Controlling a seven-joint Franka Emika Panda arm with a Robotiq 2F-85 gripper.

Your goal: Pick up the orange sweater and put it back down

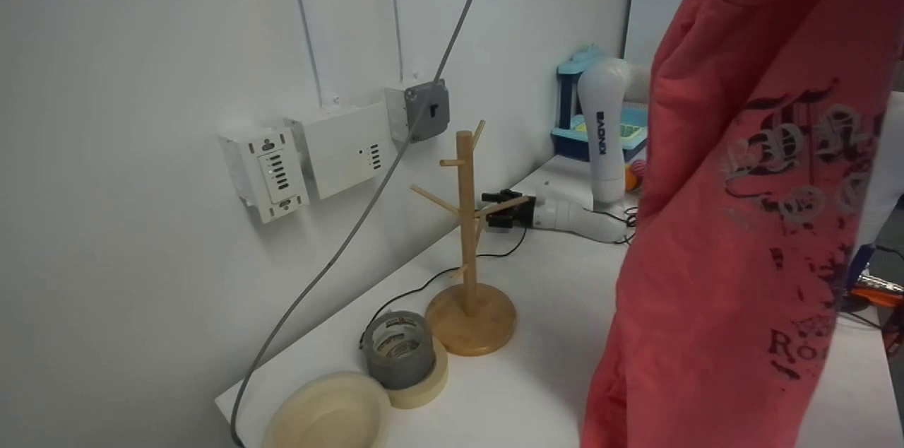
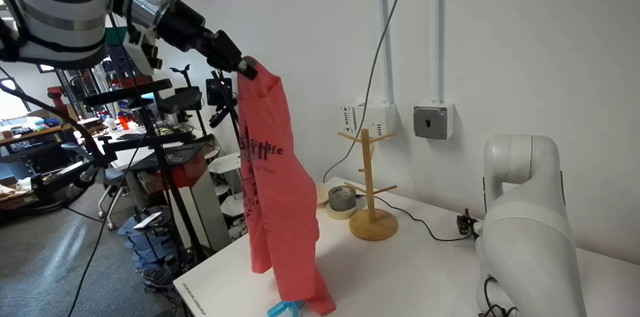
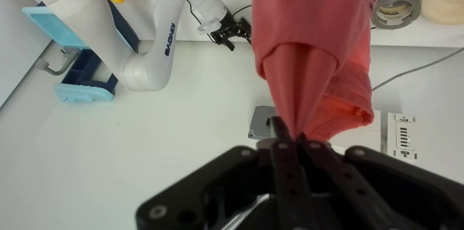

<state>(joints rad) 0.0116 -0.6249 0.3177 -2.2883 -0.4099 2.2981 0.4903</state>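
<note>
The orange sweater (image 2: 282, 182), coral red with dark printed lettering, hangs long and bunched from my gripper (image 2: 247, 68) in an exterior view. Its lower end comes down at the white table; whether it touches the tabletop I cannot tell. Close to the camera, the sweater (image 1: 706, 236) fills the right side of an exterior view, where the gripper is out of frame. In the wrist view the jaws of my gripper (image 3: 294, 136) are shut on a pinched fold of the sweater (image 3: 308, 23). A loose opening of the cloth droops beside the fingertips.
A wooden mug tree (image 1: 467, 222) stands on the table (image 2: 425, 267) near the wall, beside tape rolls (image 1: 401, 356) and a pale bowl (image 1: 332, 416). A white Kinova arm (image 2: 530, 227) occupies another part. A blue object (image 2: 286, 308) lies by the sweater's lower end.
</note>
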